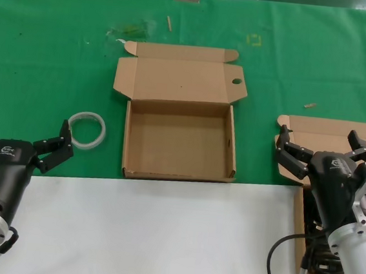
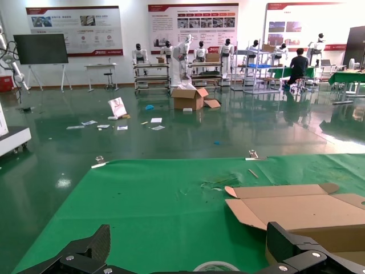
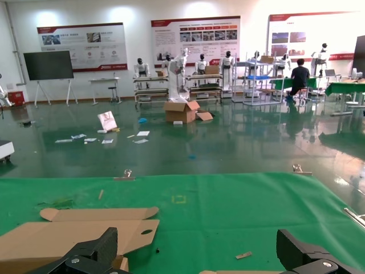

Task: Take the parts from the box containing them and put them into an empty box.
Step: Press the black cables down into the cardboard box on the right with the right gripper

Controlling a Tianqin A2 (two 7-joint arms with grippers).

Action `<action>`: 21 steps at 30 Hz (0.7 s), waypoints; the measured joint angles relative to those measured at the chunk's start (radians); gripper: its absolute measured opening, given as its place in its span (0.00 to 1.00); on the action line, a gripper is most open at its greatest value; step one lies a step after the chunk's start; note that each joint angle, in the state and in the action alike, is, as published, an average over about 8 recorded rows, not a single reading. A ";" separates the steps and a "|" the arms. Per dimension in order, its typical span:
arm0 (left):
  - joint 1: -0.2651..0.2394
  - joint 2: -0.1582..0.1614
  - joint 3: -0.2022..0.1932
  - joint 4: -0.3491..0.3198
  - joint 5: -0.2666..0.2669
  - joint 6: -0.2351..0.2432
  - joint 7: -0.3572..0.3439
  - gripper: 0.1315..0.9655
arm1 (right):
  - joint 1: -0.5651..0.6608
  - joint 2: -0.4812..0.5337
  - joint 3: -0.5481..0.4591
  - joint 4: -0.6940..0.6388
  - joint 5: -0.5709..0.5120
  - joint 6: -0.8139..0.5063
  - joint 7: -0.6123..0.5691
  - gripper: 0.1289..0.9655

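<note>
The cords (image 1: 320,257) lie in the box (image 1: 313,133) at the right edge of the surface (image 1: 161,232), mostly hidden behind the right arm, just a dark bundle showing low in it. Right end effector (image 1: 321,150) hovers over that box, fingers spread wide, holding nothing. In the middle sits the empty box (image 1: 179,143), lid folded back, round hole in its right tab. A white tape ring (image 1: 86,130) lies to its left, and beside it the left end effector (image 1: 24,141) waits low, fingers spread too.
</note>
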State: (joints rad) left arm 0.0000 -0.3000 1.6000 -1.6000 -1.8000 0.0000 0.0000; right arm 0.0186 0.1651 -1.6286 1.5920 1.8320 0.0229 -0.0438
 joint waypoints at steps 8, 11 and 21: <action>0.000 0.000 0.000 0.000 0.000 0.000 0.000 1.00 | 0.000 0.000 0.000 0.000 0.000 0.000 0.000 1.00; 0.000 0.000 0.000 0.000 0.000 0.000 0.000 1.00 | 0.000 0.000 0.000 0.000 0.000 0.000 0.000 1.00; 0.000 0.000 0.000 0.000 0.000 0.000 0.000 1.00 | 0.034 0.000 -0.122 0.019 0.155 0.174 -0.135 1.00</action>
State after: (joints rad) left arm 0.0000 -0.3000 1.6000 -1.6000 -1.8000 0.0000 0.0000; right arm 0.0523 0.1649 -1.7507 1.6110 1.9872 0.1969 -0.1790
